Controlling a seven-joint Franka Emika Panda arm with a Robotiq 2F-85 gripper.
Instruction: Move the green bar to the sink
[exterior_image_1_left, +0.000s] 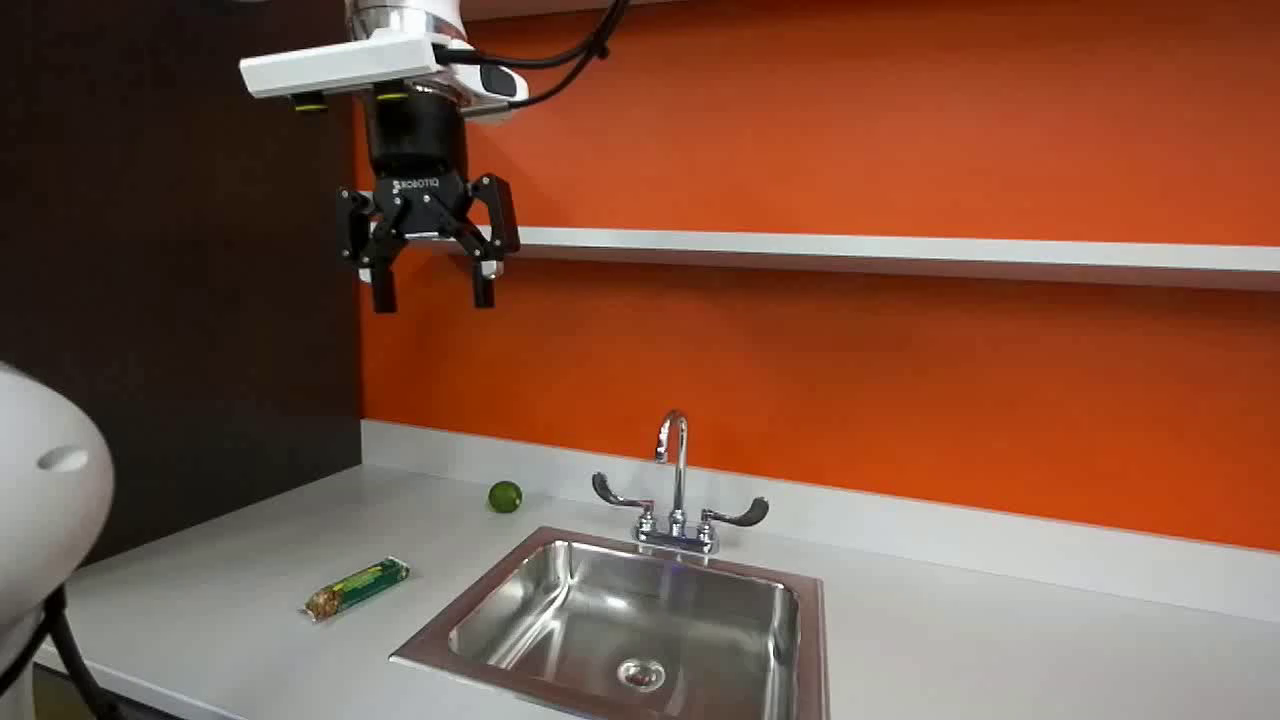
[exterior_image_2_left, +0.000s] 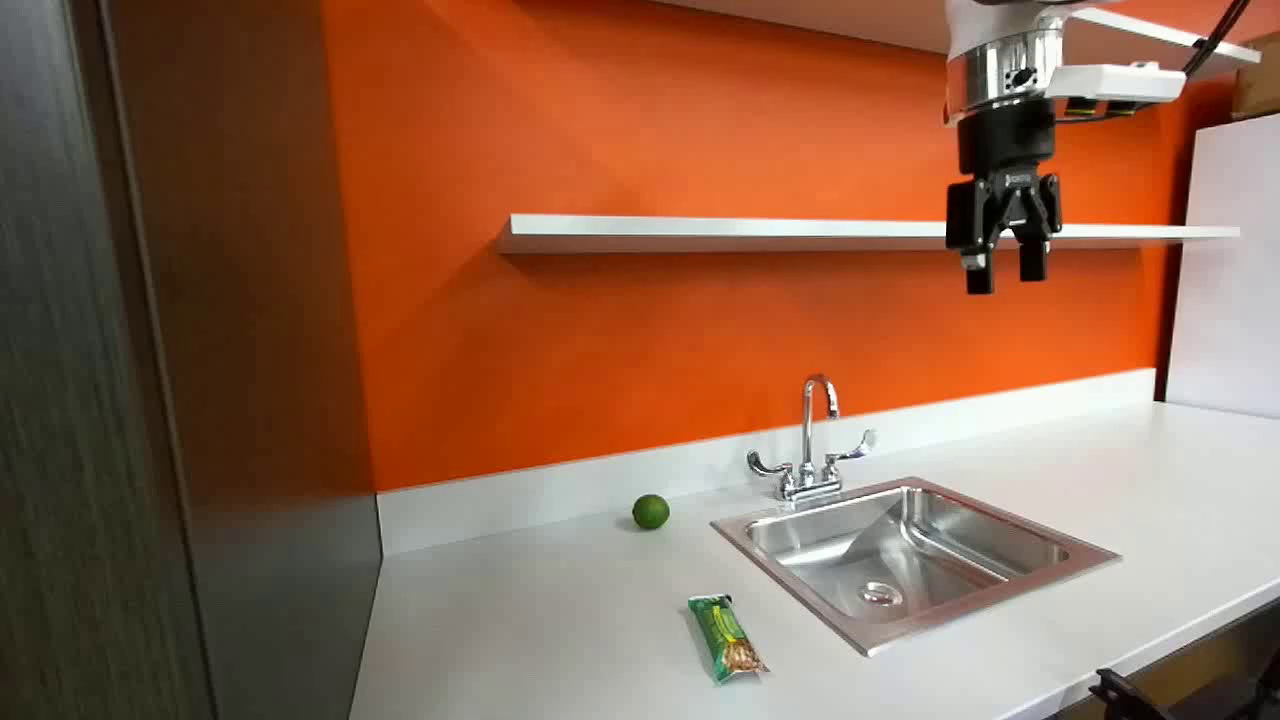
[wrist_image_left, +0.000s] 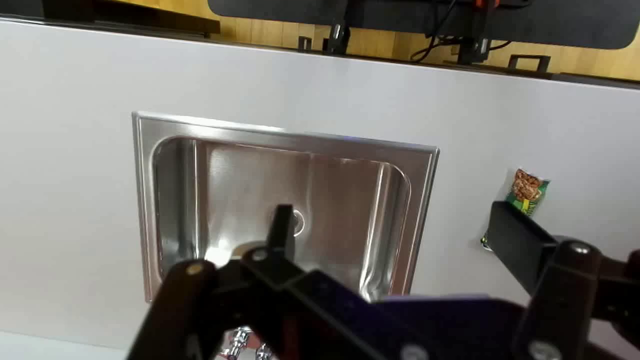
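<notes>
1. The tabletop (exterior_image_1_left: 1000, 650) is the biggest thing I work over, a pale slab that shows in both exterior views and the wrist view
2. The sink (wrist_image_left: 280, 140) is set into it, steel rim flat all round, chrome faucet (exterior_image_1_left: 679, 500) standing behind; I count the delivery as not yet done
3. My end effector (exterior_image_1_left: 434, 298) hangs high above, released: its fingers (exterior_image_1_left: 484, 292) stand well apart with nothing held between them. It is the only one I have, so there is no nearer one to choose
4. The green bar (exterior_image_1_left: 357, 588) lies flat on the tabletop beside the sink, apart from its rim. From the end effector it is well below and, in the wrist view, off toward the right edge, partly hidden behind one finger. Its long axis slants across the line joining the fingers there, so I judge I should shift sideways over it, perhaps rotate a little, then come down and pinch its narrow width
5. The round green fruit (exterior_image_1_left: 505, 496) sits farther back, off to one side of the chrome faucet; I don't expect it to hinder me
6. Lettering (exterior_image_1_left: 416, 185) on the end effector's body appears to read ROBOTIQ; the print on the green bar is too blurred for me to name a brand
</notes>
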